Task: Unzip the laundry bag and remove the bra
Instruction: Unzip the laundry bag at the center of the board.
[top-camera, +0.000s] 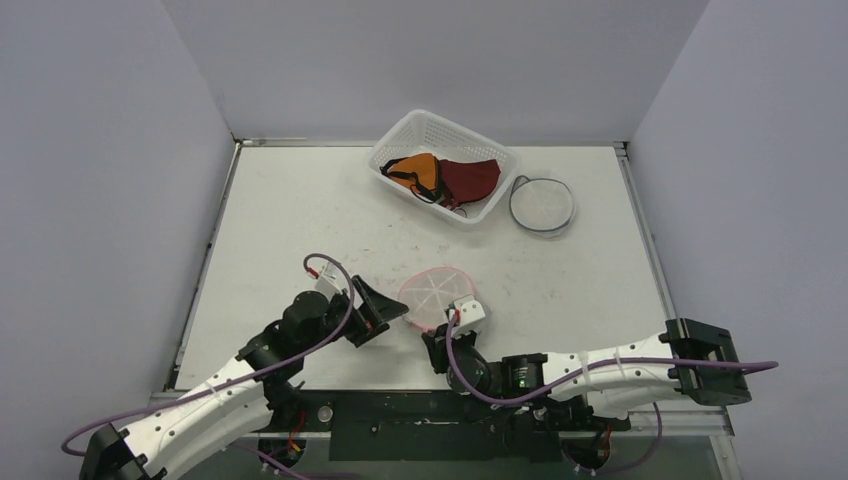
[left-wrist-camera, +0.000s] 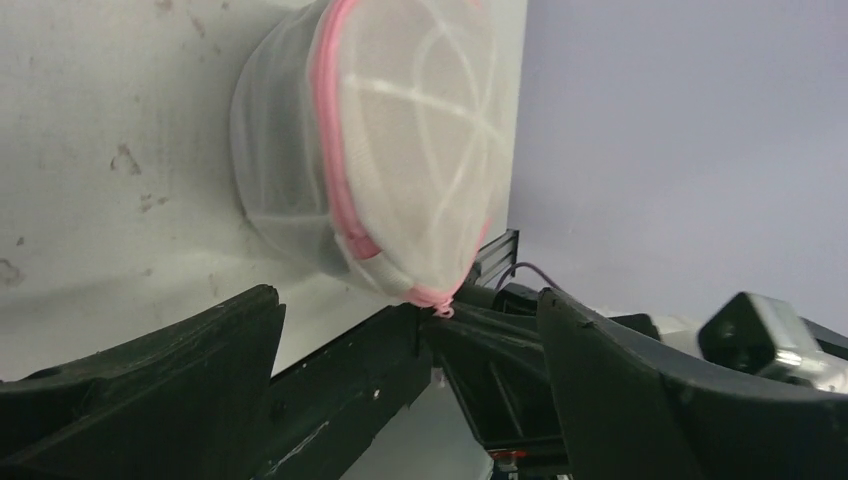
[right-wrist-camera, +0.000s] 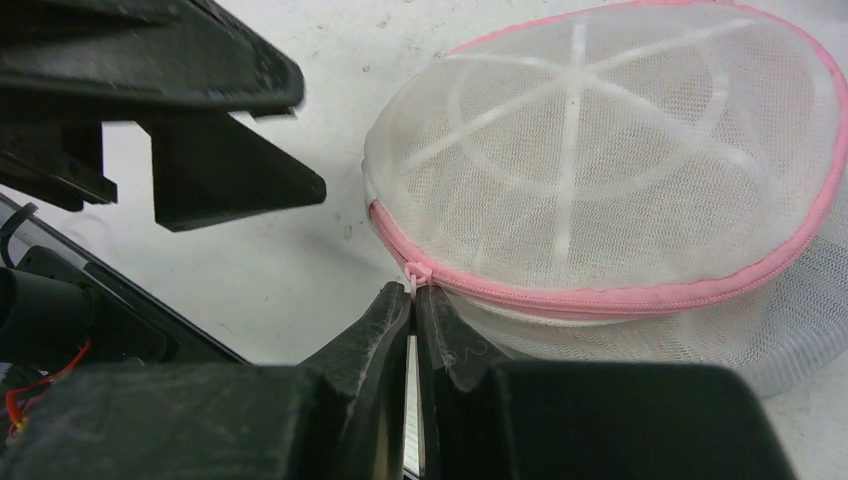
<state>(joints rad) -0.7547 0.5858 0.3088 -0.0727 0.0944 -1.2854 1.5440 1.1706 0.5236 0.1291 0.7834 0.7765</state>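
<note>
A round white mesh laundry bag (top-camera: 436, 295) with a pink zipper rim lies near the table's front middle; it also shows in the right wrist view (right-wrist-camera: 600, 180) and the left wrist view (left-wrist-camera: 400, 150). My right gripper (right-wrist-camera: 413, 295) is shut on the pink zipper pull (right-wrist-camera: 416, 273) at the bag's near edge. My left gripper (top-camera: 385, 308) is open and empty just left of the bag, its dark fingers (left-wrist-camera: 150, 380) spread wide. The zipper looks closed along the visible rim. The bag looks empty through the mesh.
A white basket (top-camera: 446, 128) at the back holds orange and dark red garments (top-camera: 440, 177). A second round flat mesh bag with a dark rim (top-camera: 542, 204) lies right of the basket. The table's front edge and rail run just below both grippers.
</note>
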